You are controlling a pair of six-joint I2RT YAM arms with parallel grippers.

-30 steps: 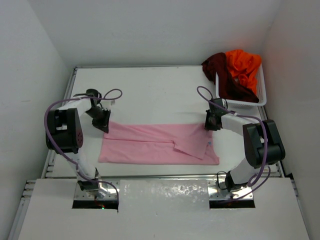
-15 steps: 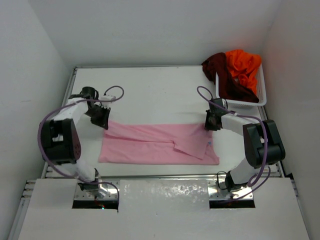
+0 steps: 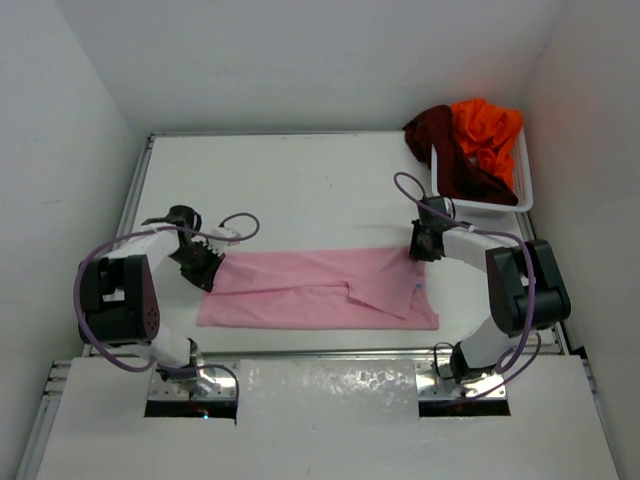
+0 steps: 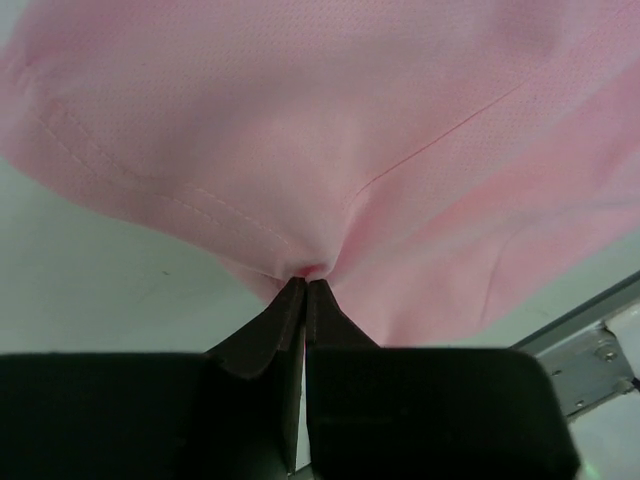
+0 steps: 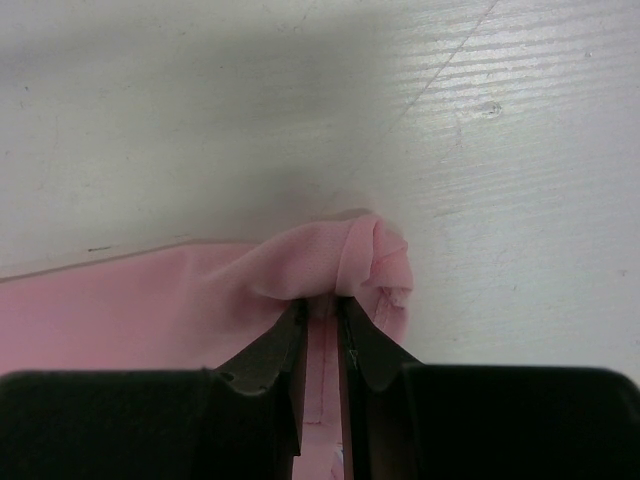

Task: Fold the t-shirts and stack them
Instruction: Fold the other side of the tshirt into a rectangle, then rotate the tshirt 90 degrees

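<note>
A light pink t-shirt (image 3: 320, 288) lies folded into a long band across the near half of the table. My left gripper (image 3: 205, 268) is shut on its far left corner, the cloth (image 4: 330, 150) pinched at the fingertips and pulled in over the band. My right gripper (image 3: 424, 246) is shut on the far right corner, where a bunched roll of pink fabric (image 5: 350, 262) sits between the jaws. A dark maroon t-shirt (image 3: 445, 150) and a bright orange t-shirt (image 3: 487, 135) lie crumpled in the basket at the back right.
The white lattice basket (image 3: 525, 190) stands at the far right against the wall, the maroon cloth spilling over its left rim. White walls close in the table on three sides. A metal rail (image 4: 585, 345) runs along the table's near edge.
My left gripper closed on the shirt's far left corner and dragged it toward the near edge and slightly right, folding that corner inward. The right gripper has stayed in place, holding its corner.
</note>
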